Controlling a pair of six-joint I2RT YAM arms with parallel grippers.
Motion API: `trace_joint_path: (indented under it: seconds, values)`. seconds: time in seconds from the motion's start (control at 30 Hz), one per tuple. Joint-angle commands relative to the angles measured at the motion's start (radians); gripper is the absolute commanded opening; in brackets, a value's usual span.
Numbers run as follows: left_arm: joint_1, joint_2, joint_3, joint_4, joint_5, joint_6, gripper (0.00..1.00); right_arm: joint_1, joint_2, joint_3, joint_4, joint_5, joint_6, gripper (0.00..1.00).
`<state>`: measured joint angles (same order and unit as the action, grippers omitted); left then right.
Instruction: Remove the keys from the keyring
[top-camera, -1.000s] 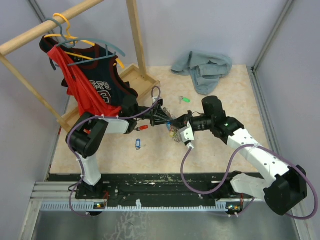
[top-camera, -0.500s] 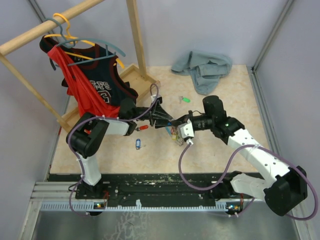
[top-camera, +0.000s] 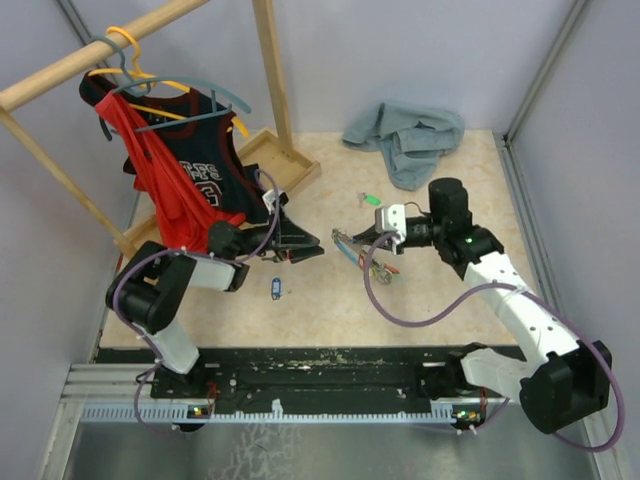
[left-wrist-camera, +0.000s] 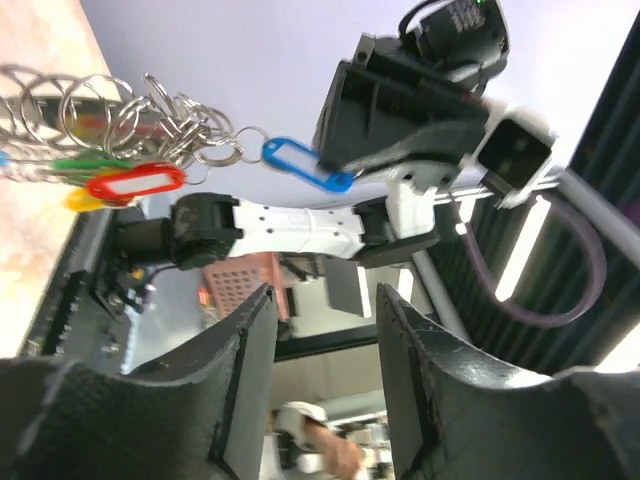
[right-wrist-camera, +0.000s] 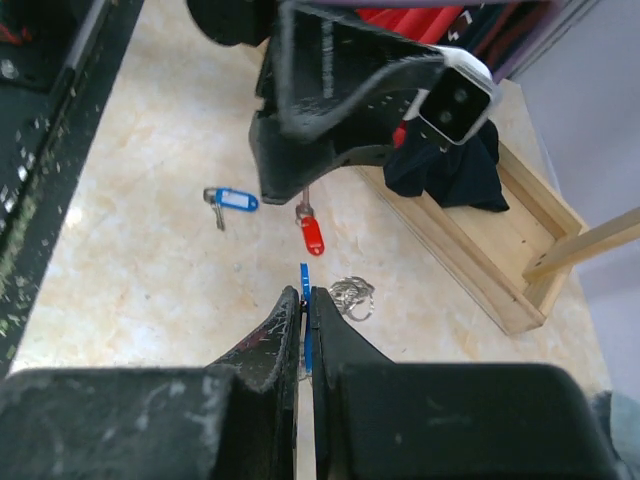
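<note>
Both arms have drawn apart since a second ago: the left pincer, then shut at the bunch in mid-table, has backed off to the left and opened, and the right pincer has carried the bunch off to the right. Nearest the arm bases, a loose key with a blue tag lies flat on the table. Just beyond it the left pincer's jaws stand apart with nothing between them, and a red-tagged key lies on the table beside them. Facing them, well apart, the right pincer is clamped tight on a blue tag, seen edge-on between its fingers in its own camera. From that tag trails the keyring, a cluster of silvery loops with red, green and yellow tags still strung on it; whether the cluster touches the table I cannot tell. Farther back a green-tagged key lies alone, and behind it a crumpled grey cloth sits at the far edge. At far left stands a wooden clothes rack with a dark jersey on hangers.
</note>
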<state>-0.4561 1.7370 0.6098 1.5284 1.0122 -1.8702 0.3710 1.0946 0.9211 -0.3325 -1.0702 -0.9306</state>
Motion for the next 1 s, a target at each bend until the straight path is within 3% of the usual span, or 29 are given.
trace_joint_path:
  seconds: [0.0, 0.17, 0.3, 0.47, 0.63, 0.7, 0.87, 0.97]
  values:
    - [0.009, -0.116, -0.083, 0.187, -0.093, 0.349, 0.47, -0.037, 0.01, 0.111, 0.181, -0.115, 0.37, 0.0]
    - [0.003, -0.314, -0.184, 0.048, -0.273, 0.905, 0.45, -0.079, 0.051, 0.214, 0.27, -0.145, 0.681, 0.0]
    - [-0.041, -0.452, -0.262, 0.054, -0.419, 1.258, 0.45, -0.107, 0.084, 0.274, 0.377, -0.241, 0.887, 0.0]
    - [-0.153, -0.443, -0.257, 0.087, -0.431, 1.497, 0.44, -0.107, 0.109, 0.278, 0.264, -0.227, 0.766, 0.0]
    - [-0.309, -0.348, -0.292, 0.21, -0.49, 1.93, 0.6, -0.108, 0.118, 0.276, 0.237, -0.225, 0.753, 0.0]
    - [-0.326, -0.294, -0.284, 0.259, -0.517, 1.973, 0.63, -0.108, 0.122, 0.261, 0.226, -0.177, 0.748, 0.0]
    - [-0.351, -0.163, -0.178, 0.262, -0.517, 1.953, 0.58, -0.108, 0.143, 0.114, 0.614, -0.154, 1.123, 0.0]
    - [-0.354, -0.11, -0.146, 0.262, -0.538, 1.96, 0.57, -0.106, 0.157, 0.088, 0.682, -0.148, 1.183, 0.0]
